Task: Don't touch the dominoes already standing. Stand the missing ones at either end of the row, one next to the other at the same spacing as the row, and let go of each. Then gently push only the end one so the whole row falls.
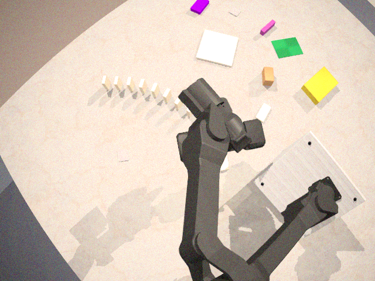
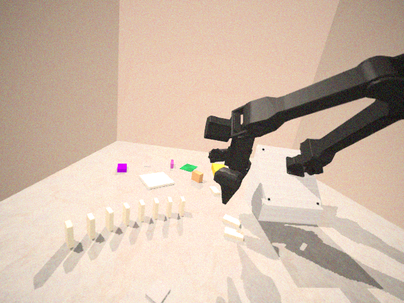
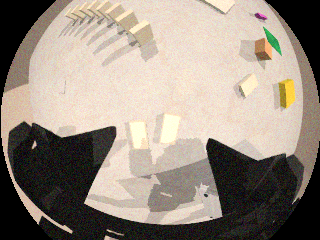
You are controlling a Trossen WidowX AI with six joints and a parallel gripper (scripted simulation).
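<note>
Dominoes (image 1: 142, 86) (image 2: 126, 214) (image 3: 126, 21) stand in a curved row beyond our empty, widely spread pincer (image 2: 225, 200) (image 3: 162, 138); swinging a loose one (image 1: 263, 112) (image 2: 214, 190) (image 3: 248, 85) over carelessly, we could clip the row's near end and topple it early.

Pale, faintly mottled tabletop (image 1: 60, 127) (image 2: 113, 267) (image 3: 165, 85): 8 upright dominoes (image 1: 142, 86) (image 2: 126, 214) (image 3: 102, 12) in 1 curved row; 3 flat dominoes (image 1: 263, 112) (image 2: 231, 220) (image 3: 170, 128). Also bearing: white slab (image 1: 217, 48) (image 2: 156, 180) (image 3: 222, 4), green square (image 1: 287, 47) (image 2: 188, 167) (image 3: 272, 41), and yellow block (image 1: 320, 84) (image 2: 216, 168) (image 3: 287, 93), orange block (image 1: 268, 76) (image 2: 197, 176) (image 3: 263, 49), purple block (image 1: 200, 6) (image 2: 122, 168) (image 3: 260, 16) and pink block (image 1: 267, 27) (image 2: 172, 163).
</note>
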